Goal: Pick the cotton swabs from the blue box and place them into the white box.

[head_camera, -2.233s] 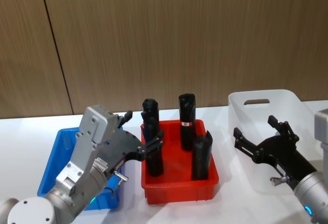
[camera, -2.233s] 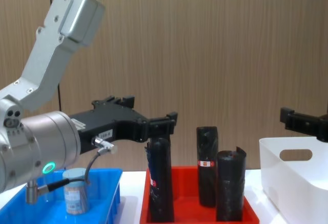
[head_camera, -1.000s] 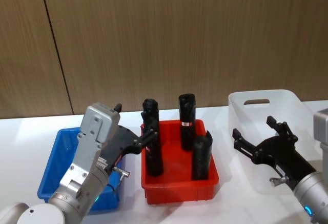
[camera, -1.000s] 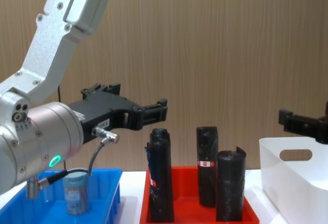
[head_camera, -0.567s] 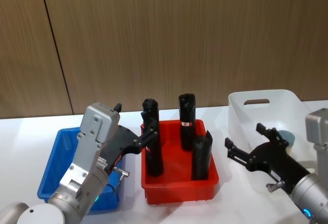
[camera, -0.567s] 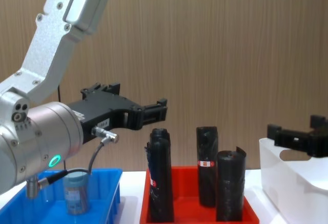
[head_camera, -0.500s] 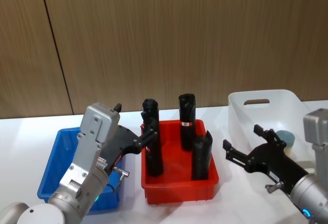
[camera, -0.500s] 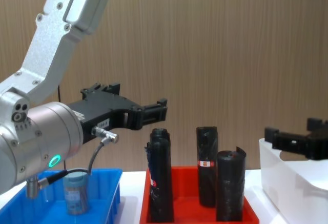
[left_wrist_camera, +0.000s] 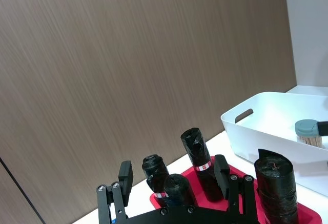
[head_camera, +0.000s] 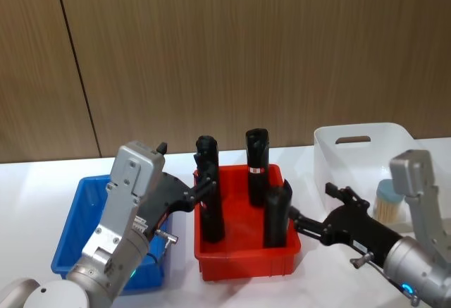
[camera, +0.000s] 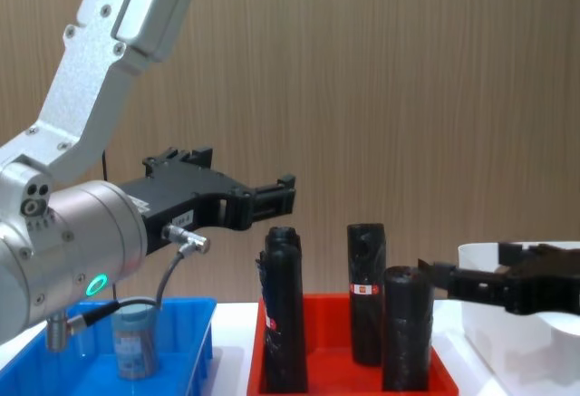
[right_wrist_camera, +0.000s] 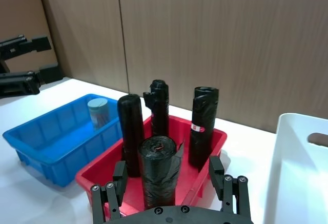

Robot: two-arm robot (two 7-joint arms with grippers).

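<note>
Inside tall glossy white plastic box (head_camera: 361, 154) one clear grey-blue-lidded cotton swab jar (head_camera: 386, 200) already sits, another (right_wrist_camera: 97, 112) left in bright blue low bin (right_wrist_camera: 48, 137); both pincers, left (camera: 272, 204) & right (head_camera: 310, 225), spread, empty, all the way.

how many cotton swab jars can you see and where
2: one jar stands in the blue box, one jar sits in the white box. The left arm may hide more.

White table (head_camera: 28, 195): blue box (head_camera: 74, 213), red tray (head_camera: 246, 255), white box (head_camera: 352, 156).
</note>
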